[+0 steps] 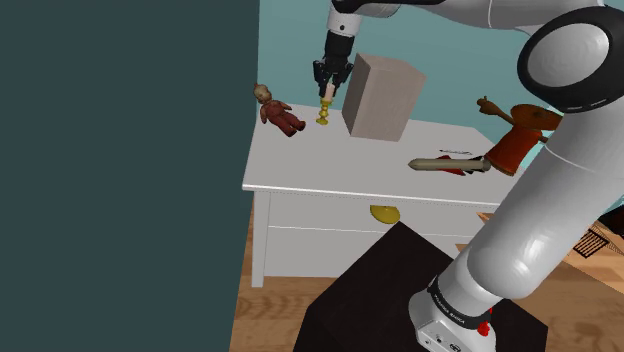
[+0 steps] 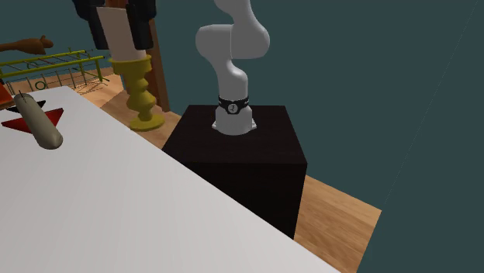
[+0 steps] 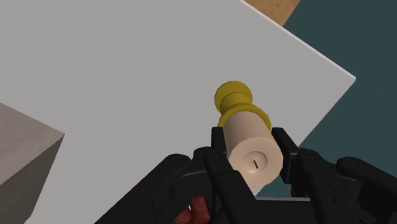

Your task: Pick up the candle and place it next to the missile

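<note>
My fingers (image 3: pixel 283 146) grip the candle (image 3: pixel 253 153) by its pale upper shaft, lifted above the surface in front of doll (image 1: pixel 275 108) and box (image 1: pixel 382 97). Heading straight for the missile (image 1: pixel 448 164), I could clip that box and twist the bottom-heavy candle loose. A nudge might also roll the missile.

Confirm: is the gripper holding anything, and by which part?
Yes. The gripper is shut on the candle, clasping its cream upper end, above the yellow holder.
</note>
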Motion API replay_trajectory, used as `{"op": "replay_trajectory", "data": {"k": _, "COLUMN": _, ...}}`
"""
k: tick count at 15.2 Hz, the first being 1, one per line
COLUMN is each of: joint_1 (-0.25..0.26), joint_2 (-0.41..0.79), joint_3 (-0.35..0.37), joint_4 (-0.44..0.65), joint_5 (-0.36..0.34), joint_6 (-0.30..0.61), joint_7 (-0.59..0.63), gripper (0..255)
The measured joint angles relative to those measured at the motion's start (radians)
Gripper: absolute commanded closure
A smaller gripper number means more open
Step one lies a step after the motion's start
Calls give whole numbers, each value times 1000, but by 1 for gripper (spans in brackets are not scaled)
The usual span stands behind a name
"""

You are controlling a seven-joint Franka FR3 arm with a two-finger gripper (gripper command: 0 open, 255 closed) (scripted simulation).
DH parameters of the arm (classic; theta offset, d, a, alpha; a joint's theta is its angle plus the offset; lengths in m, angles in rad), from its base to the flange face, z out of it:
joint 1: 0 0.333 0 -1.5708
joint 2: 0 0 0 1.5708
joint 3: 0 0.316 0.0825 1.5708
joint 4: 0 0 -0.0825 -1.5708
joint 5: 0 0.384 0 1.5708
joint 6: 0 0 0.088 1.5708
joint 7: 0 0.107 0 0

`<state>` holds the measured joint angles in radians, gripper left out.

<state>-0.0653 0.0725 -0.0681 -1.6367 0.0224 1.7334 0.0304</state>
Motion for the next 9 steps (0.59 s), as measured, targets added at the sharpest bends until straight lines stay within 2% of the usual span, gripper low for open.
{"op": "replay_trajectory", "data": {"k": 4, "joint_1": -45, "joint_2": -41, "joint_3": -40, "joint_4": -62, "joint_5": 1, "joint_6": 18, "joint_7": -85, "gripper": 255}}
{"op": "replay_trajectory", "data": {"k": 9, "joint_1": -105, "joint_2": -59, "joint_3": -98, "joint_4": -80, "joint_5": 2, "joint_6": 17, "joint_7": -203, "gripper": 255}}
